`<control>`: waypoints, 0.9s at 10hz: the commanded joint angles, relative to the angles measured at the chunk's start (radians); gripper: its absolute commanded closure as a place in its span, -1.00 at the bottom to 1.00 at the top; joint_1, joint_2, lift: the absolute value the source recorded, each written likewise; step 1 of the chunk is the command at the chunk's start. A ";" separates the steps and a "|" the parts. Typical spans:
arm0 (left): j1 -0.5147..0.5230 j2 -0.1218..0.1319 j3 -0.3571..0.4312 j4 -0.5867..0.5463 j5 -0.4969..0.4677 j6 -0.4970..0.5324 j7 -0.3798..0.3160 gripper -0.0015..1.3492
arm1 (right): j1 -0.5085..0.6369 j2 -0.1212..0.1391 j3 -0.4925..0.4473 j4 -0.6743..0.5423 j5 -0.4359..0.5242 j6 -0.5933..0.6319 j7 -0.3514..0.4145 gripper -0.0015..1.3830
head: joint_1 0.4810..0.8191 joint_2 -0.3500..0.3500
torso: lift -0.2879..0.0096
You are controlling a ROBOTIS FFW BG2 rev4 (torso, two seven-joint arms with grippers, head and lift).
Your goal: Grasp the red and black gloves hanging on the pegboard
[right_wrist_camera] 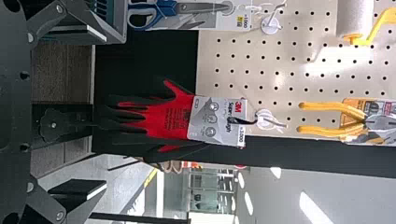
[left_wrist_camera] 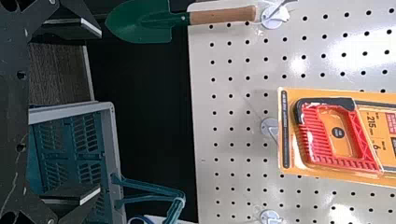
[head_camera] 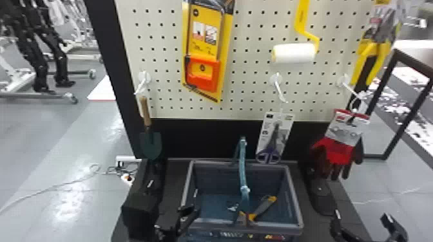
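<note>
Grey basket (head_camera: 293,196) sits below the pegboard (head_camera: 251,90), glossy floor (head_camera: 64,144) around.

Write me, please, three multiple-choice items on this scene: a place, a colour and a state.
1. Where do the red and black gloves hang?
A. From the pegboard's lower right hook.
B. On the floor.
C. From a top left hook.
2. What colour is the paint roller's handle?
A. Green.
B. Yellow.
C. Blue.
3. How is the right gripper?
A. Shut on the gloves.
B. Shut on nothing.
C. Open, apart from the gloves.
1 A: they dangle from the rightmost lower hook. 2 B: a yellow handle rises from the white roller. 3 C: its fingers stand spread, short of the gloves.
</note>
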 commanded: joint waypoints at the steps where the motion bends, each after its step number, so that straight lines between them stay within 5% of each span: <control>1: 0.000 0.000 0.000 0.000 0.000 -0.001 0.000 -0.79 | -0.002 0.001 0.000 0.000 -0.001 -0.001 0.000 -0.71 | -0.60 0.00 | 0.26; 9: -0.003 0.005 0.000 0.000 0.002 0.001 0.000 -0.79 | -0.029 -0.003 0.008 0.013 -0.037 0.012 0.017 -0.72 | -0.60 0.00 | 0.26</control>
